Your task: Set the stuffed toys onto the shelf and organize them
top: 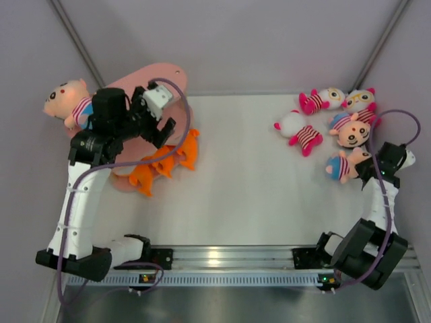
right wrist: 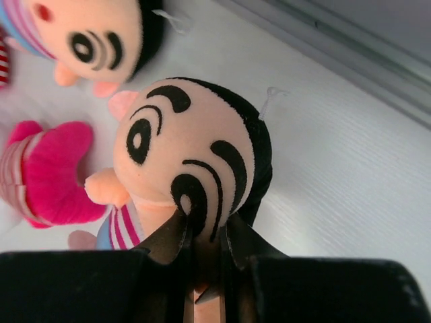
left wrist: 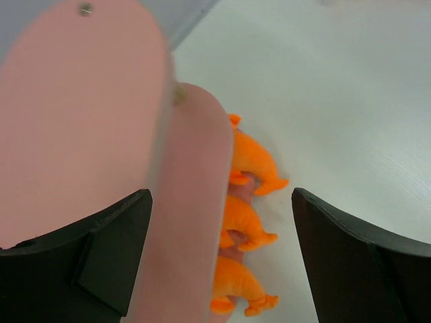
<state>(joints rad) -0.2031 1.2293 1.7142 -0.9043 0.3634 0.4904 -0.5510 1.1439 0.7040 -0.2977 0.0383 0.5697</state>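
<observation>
The pink shelf [top: 153,75] stands at the far left; one boy doll [top: 67,101] lies on its left end. My left gripper [top: 159,125] is open and empty above the shelf's boards [left wrist: 74,114], its fingers [left wrist: 101,256] wide apart. At the far right lie three white pink-eared dolls [top: 323,99] [top: 360,99] [top: 300,129] and a boy doll [top: 350,130]. My right gripper [top: 367,167] is shut on the head of another boy doll [top: 343,165]. In the right wrist view the gripper [right wrist: 205,229] pinches that doll's peach head [right wrist: 182,148].
Three orange plush animals [top: 165,161] lie on the shelf's lowest board, also seen in the left wrist view [left wrist: 252,161]. Grey walls close in the white table [top: 236,182]. A second boy head [right wrist: 87,40] and pink doll legs [right wrist: 47,168] lie close to my right gripper.
</observation>
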